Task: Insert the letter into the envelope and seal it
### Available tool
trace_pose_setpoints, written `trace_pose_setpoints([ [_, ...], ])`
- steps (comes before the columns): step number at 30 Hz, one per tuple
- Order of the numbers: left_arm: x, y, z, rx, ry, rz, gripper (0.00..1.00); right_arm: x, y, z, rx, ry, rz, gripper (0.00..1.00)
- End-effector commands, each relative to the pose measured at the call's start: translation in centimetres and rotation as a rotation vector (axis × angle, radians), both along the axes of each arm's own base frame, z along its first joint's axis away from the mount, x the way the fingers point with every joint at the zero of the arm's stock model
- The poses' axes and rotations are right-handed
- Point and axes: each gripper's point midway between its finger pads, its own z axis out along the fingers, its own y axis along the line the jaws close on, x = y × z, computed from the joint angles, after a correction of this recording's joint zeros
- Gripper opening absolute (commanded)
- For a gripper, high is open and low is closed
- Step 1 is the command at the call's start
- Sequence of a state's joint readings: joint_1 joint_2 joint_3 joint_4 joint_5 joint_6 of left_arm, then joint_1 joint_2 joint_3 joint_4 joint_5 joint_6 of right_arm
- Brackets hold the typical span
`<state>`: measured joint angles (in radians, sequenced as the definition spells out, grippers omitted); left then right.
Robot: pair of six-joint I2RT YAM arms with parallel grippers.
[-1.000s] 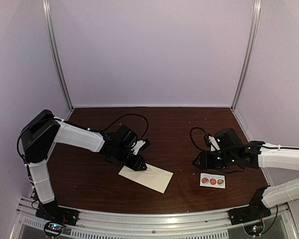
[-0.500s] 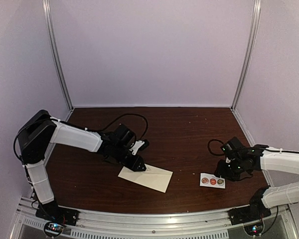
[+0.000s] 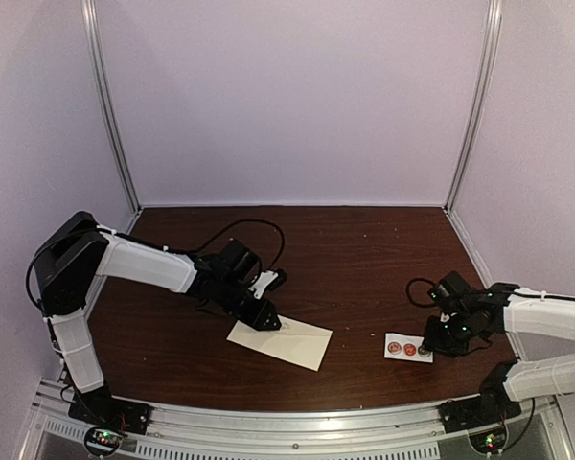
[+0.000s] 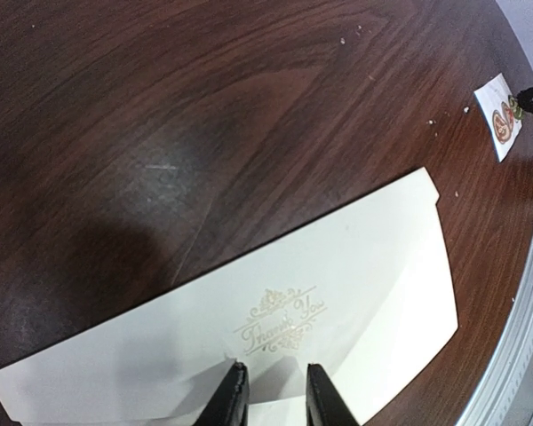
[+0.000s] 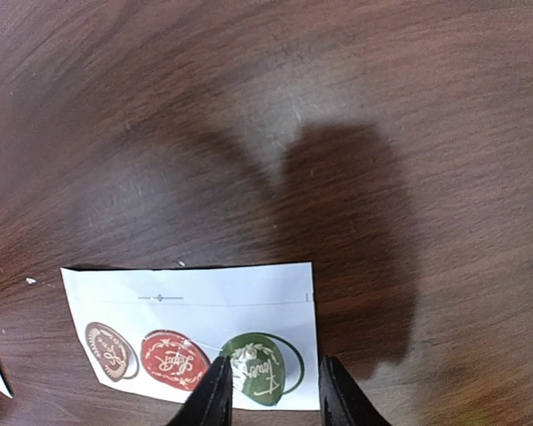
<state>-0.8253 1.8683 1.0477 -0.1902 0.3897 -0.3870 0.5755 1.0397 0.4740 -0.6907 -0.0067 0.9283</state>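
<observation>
The cream envelope [image 3: 286, 342] lies flat near the front middle of the table, "Thank You" in gold on its face [image 4: 338, 284]. My left gripper [image 3: 267, 323] [image 4: 274, 371] rests its tips on the envelope's middle, jaws slightly apart with only the paper's surface showing between them. My right gripper [image 3: 425, 348] [image 5: 275, 364] is down at the right end of the white sticker strip [image 3: 408, 348] [image 5: 195, 302]. It is open, and its fingers straddle the green sticker [image 5: 259, 355]. The letter is not in view.
Red [image 5: 171, 359] and brown [image 5: 107, 351] stickers sit left of the green one. The metal rail [image 3: 287, 422] runs along the near edge. Pale walls and two upright posts [image 3: 471, 105] enclose the dark wooden table [image 3: 345, 249].
My right arm has swung right and toward the near edge, dropping onto the sticker strip's right end while its jaws narrowed. The left arm and the envelope have stayed put.
</observation>
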Motion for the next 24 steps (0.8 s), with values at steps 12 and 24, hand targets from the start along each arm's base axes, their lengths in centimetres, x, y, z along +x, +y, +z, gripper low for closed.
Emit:
trace_pose_setpoints([
  [12, 0.08, 0.12, -0.4, 0.005, 0.003, -0.004, 0.25, -0.13, 0.83, -1.2, 0.069, 0.006, -0.023, 0.19],
  [24, 0.02, 0.09, -0.57, 0.005, 0.008, -0.007, 0.25, -0.21, 0.13, -0.73, 0.035, 0.004, -0.036, 0.17],
])
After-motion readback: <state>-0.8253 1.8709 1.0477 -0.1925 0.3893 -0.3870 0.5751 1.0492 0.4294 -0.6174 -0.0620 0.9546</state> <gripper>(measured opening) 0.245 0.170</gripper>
